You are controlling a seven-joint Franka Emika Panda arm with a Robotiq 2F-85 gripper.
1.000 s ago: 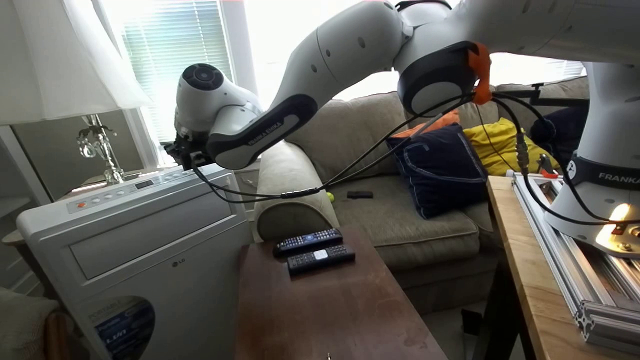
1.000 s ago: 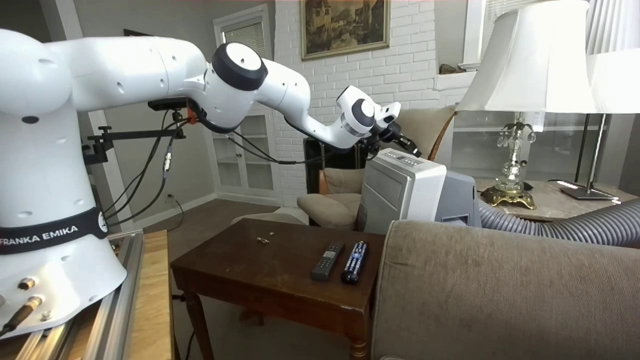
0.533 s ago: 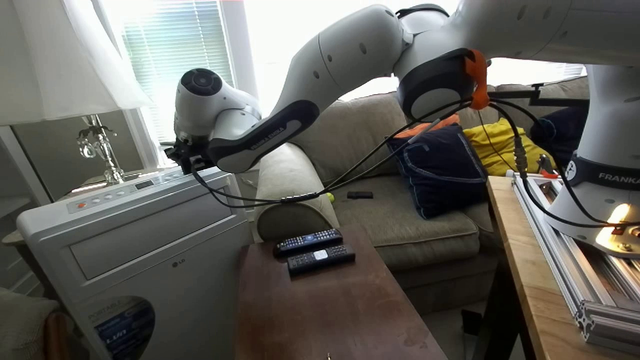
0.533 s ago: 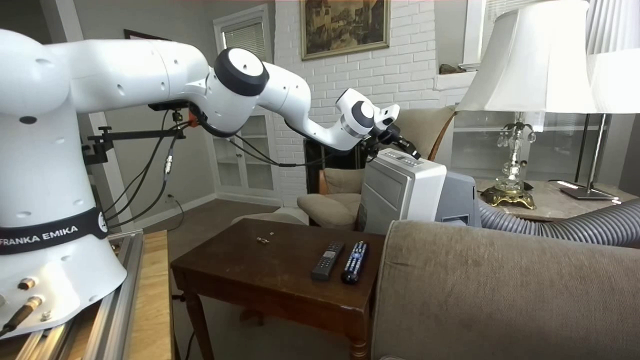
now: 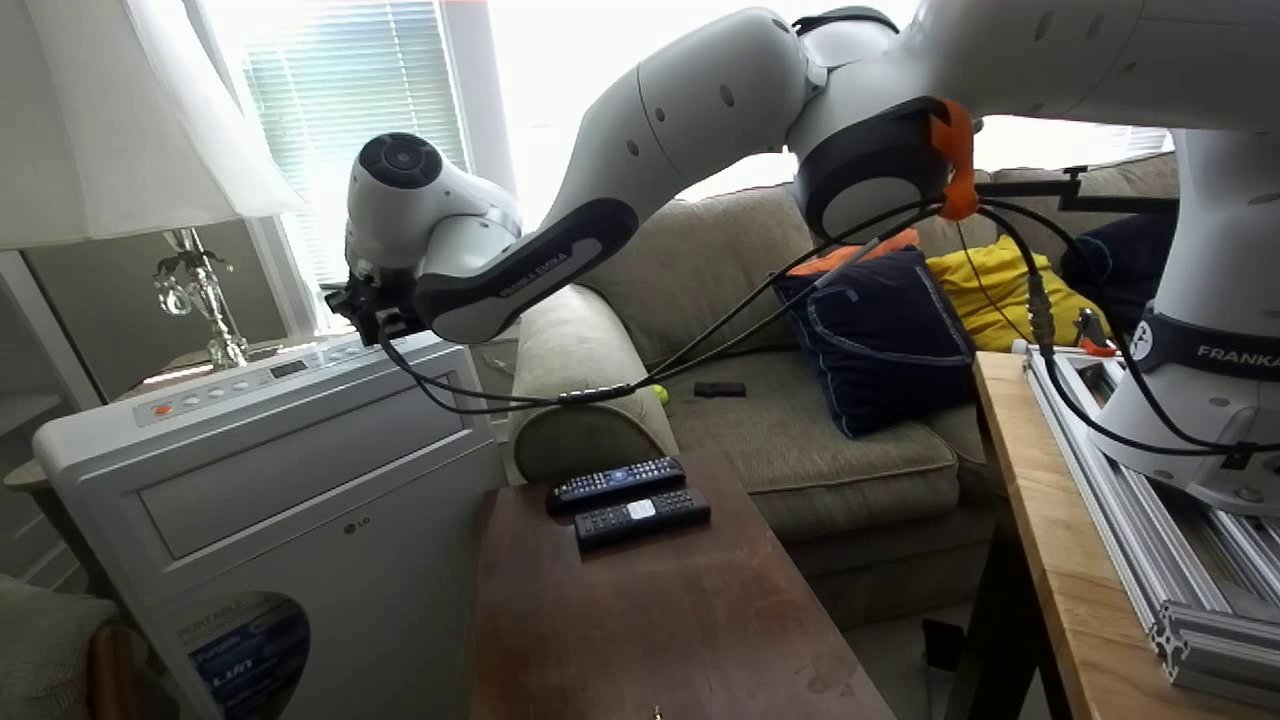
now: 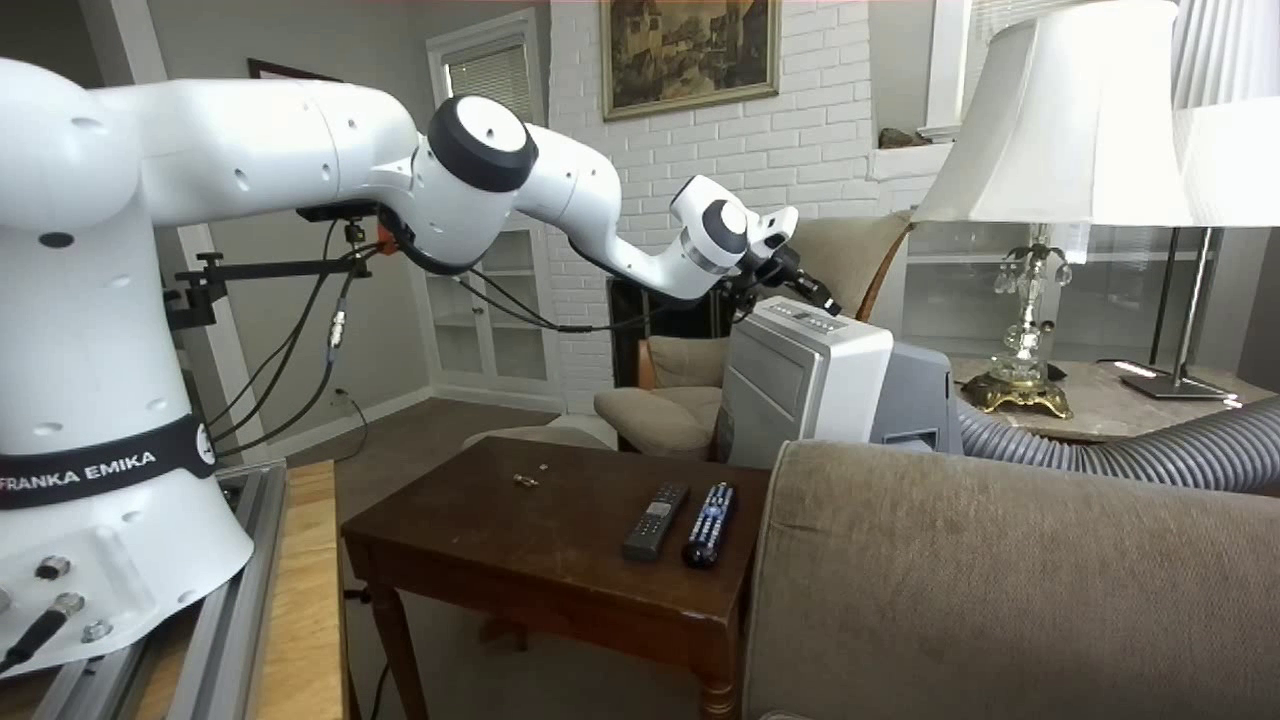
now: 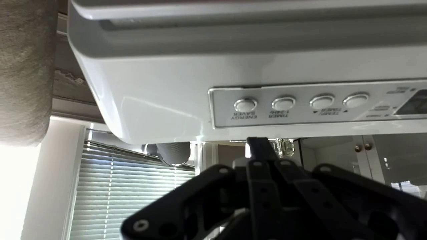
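Portable air conditioner (image 5: 310,515), white with an LG badge, stands close under your gripper (image 7: 262,146). In both exterior views your arm (image 6: 570,185) stretches across to the top of the unit, where the gripper points down at a slant. Your fingers (image 7: 262,151) are pressed together into one narrow black tip.

In an exterior view you see that tip right at the top surface, near the control panel (image 6: 803,316); you cannot tell whether it touches the housing. Your wrist view shows the panel's lettering upside down. There the tip appears just below the panel strip, at the housing's edge, sideways between the Energy Saver button (image 7: 245,105) and the 1-24Hr timer button (image 7: 283,103). Farther right in that view you have the pair of Temp/Timer buttons (image 7: 322,101), then the dark display (image 7: 413,104), partly cut off.

Beside the unit is the brown table (image 6: 480,530), well apart from your gripper. On it, at the end by the sofa arm (image 6: 1000,570), lie a black remote (image 6: 656,522) and a blue-buttoned remote (image 6: 709,525), side by side. Past the unit you can see a grey ribbed hose (image 6: 1170,462) and a white-shaded lamp (image 6: 1060,130).
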